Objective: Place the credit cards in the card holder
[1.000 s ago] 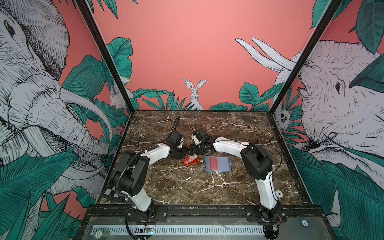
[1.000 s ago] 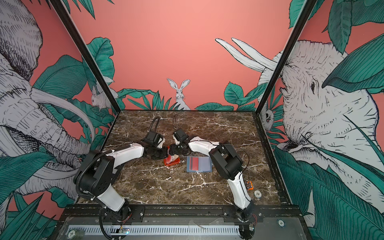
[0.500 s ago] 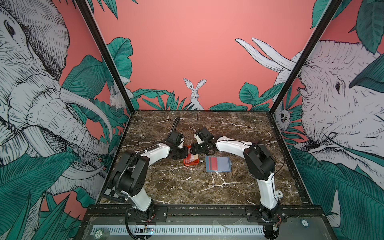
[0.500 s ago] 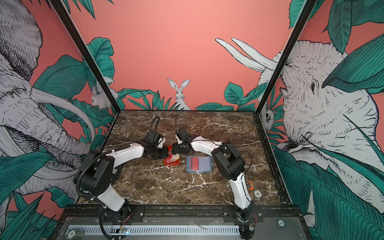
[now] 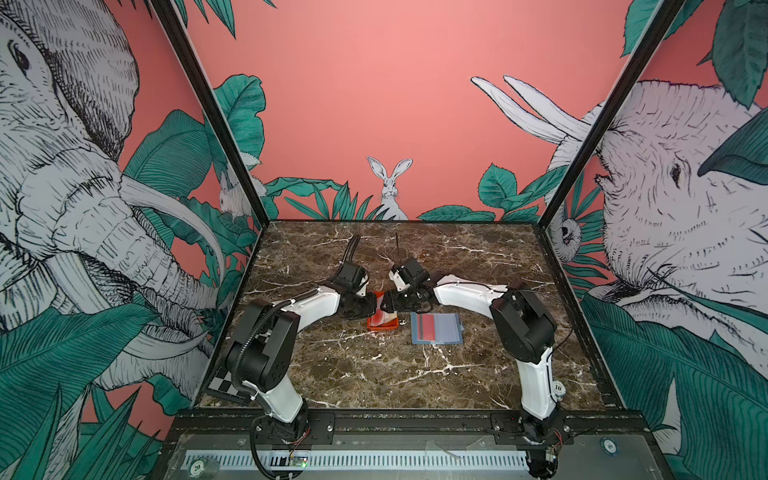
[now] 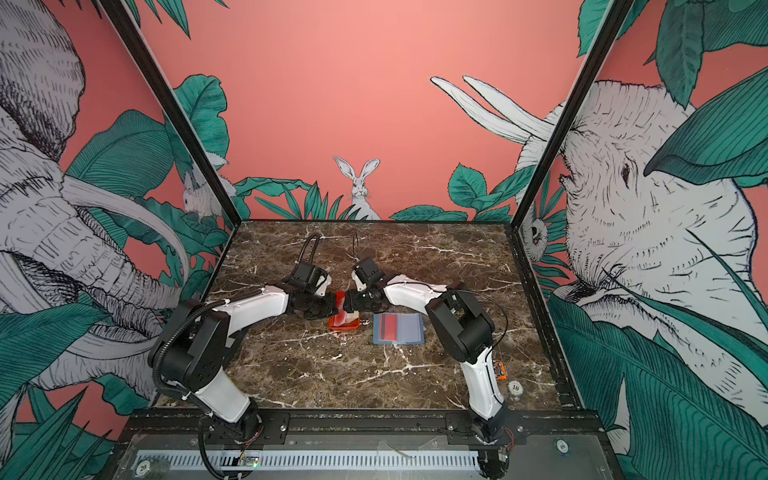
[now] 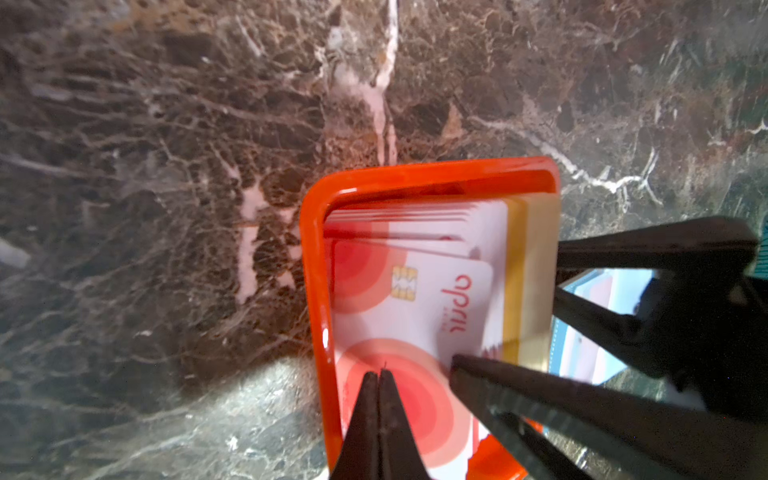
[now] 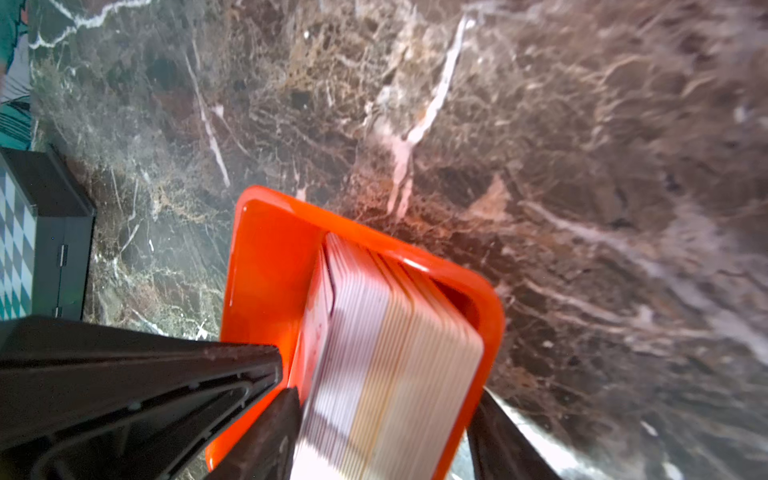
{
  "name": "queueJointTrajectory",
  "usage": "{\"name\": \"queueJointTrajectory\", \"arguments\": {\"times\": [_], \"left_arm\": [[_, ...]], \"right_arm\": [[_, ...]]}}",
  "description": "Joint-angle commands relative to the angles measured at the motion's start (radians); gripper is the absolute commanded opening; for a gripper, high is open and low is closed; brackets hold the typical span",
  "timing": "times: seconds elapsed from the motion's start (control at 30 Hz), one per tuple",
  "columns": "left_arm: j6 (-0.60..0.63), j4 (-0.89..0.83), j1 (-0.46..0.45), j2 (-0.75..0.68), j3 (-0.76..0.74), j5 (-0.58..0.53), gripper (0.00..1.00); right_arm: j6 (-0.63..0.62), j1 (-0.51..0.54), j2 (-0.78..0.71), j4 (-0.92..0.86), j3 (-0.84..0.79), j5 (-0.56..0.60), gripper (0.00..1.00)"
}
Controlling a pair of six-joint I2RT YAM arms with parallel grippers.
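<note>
My left tool is clenched, its tips against the front of the credit cards stacked in the orange tray. My right tool straddles the stack and tray wall; I cannot tell whether it clamps. The card holder lies open on the counter, just beside my right tool.

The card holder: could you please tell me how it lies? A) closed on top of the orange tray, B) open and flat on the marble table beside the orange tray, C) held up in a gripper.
B: in a top view the card holder lies opened flat on the table, just right of the orange tray.
</note>
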Motion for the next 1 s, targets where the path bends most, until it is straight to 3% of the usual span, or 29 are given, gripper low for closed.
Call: {"name": "queueJointTrajectory", "arguments": {"times": [0.0, 0.47, 0.97], "left_arm": [[-0.003, 0.000, 0.006, 0.000, 0.010, -0.001, 0.05], [-0.003, 0.019, 0.005, 0.021, 0.002, 0.020, 0.06], [-0.027, 0.083, 0.006, 0.067, -0.011, 0.090, 0.09]], "right_arm": [[-0.003, 0.008, -0.046, -0.023, -0.032, 0.017, 0.63], [0.000, 0.008, -0.116, -0.057, -0.069, 0.083, 0.63], [0.011, 0.009, -0.155, -0.052, -0.072, 0.060, 0.63]]}}
